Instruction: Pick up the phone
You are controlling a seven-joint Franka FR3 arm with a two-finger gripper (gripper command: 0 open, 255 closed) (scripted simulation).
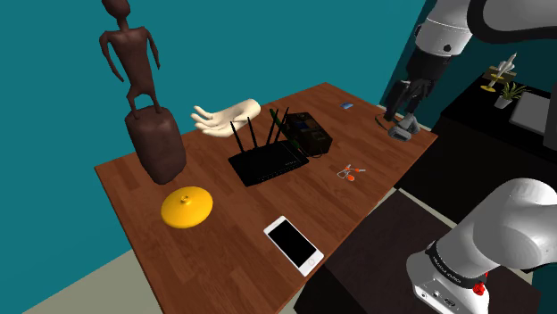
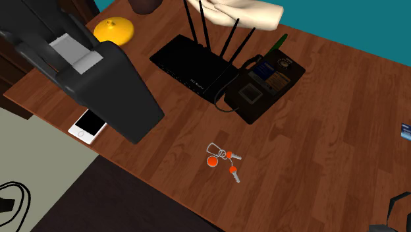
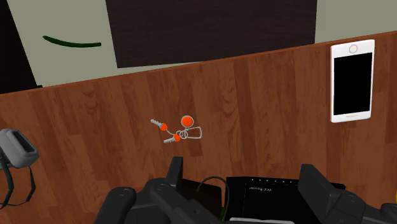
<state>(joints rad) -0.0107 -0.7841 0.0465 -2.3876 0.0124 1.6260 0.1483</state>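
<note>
The phone (image 1: 293, 243) is a white slab with a black screen. It lies flat near the wooden table's (image 1: 223, 232) front edge, close to the stand. In the second exterior view the phone (image 2: 88, 125) peeks out from under a big black shape (image 2: 99, 72) close to the camera. My gripper (image 1: 399, 105) hangs high over the table's middle, well away from the phone. In the wrist view its fingers (image 3: 175, 177) stand apart with nothing between them. The phone (image 3: 351, 79) lies far off beyond the right finger.
A black router (image 1: 268, 161) with upright antennas sits mid-table beside a dark box (image 1: 308, 132). Keys with orange tags (image 1: 351, 171) lie left of the gripper in the wrist view. Also on the table are a yellow lid (image 1: 187, 207), a brown figure statue (image 1: 147, 107), a pale hand model (image 1: 228, 116) and a grey gadget (image 1: 403, 129).
</note>
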